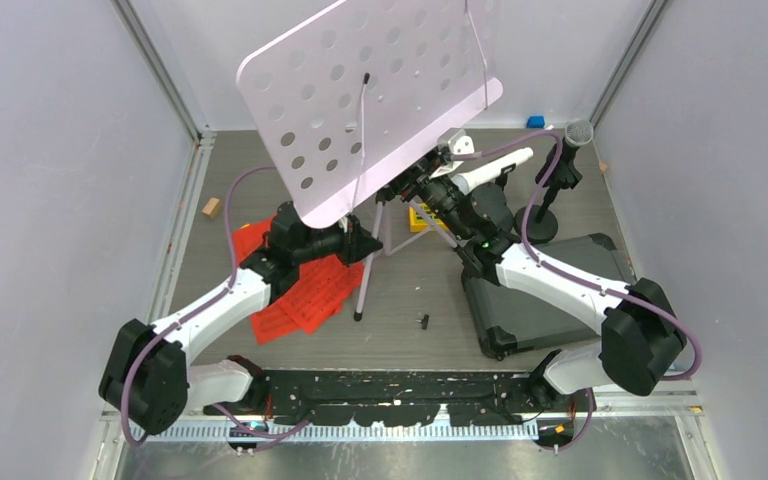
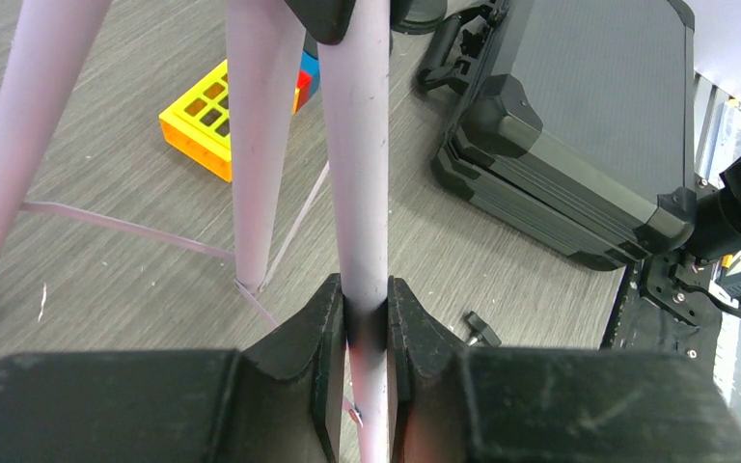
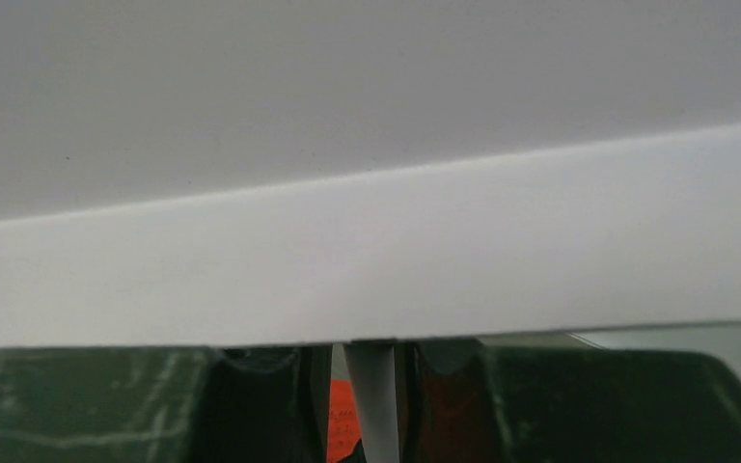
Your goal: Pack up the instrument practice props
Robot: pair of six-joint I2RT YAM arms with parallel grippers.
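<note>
Left gripper pinching a tripod leg of the lilac music desk; right gripper straddles the desk's lower edge — clamped or not, can't tell.

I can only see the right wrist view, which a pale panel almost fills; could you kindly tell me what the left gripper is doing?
Observer: The left gripper is shut on one lilac tube of the stand under the music desk.
Operator: Thank you. Where is the case, please?
Observer: The dark hard case lies closed and flat, to the right of the stand's legs.
Operator: And can you see the red pages?
Observer: The red sheet-music pages lie spread out to the left of the stand's legs, partly hidden by the left arm.
</note>
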